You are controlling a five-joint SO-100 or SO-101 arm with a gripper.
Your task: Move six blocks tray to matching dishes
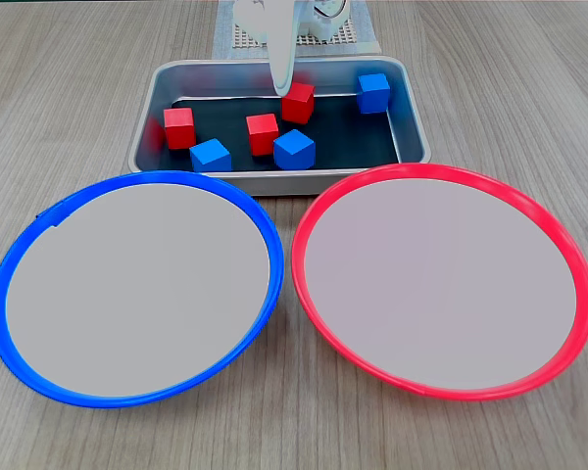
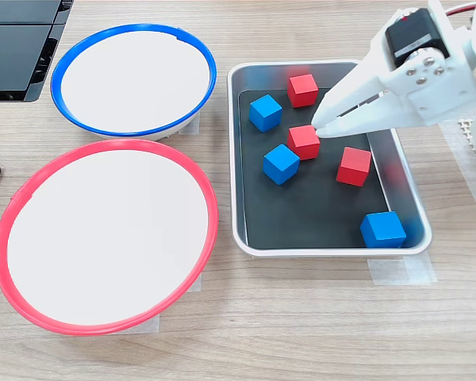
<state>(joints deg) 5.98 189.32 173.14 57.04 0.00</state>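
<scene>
pale woodgrain table (image 2: 301,317) | black gear at one corner (image 2: 16,48) | tray (image 2: 242,159) taped down | gripper (image 2: 319,129) tips shut above the tray, no block clamped

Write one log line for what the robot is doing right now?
gripper: shut above the tray, no block gripped | tray: three red, three blue blocks | blue dish, red dish: no blocks

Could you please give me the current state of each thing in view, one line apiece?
Tray: holds all six blocks.
Red blocks: three, in the tray; the gripper tips are above them.
Blue blocks: three, in the tray, untouched.
Blue-rimmed dish: empty.
Red-rimmed dish: empty.
Gripper: held above the tray, fingers shut; no block is grasped.
</scene>
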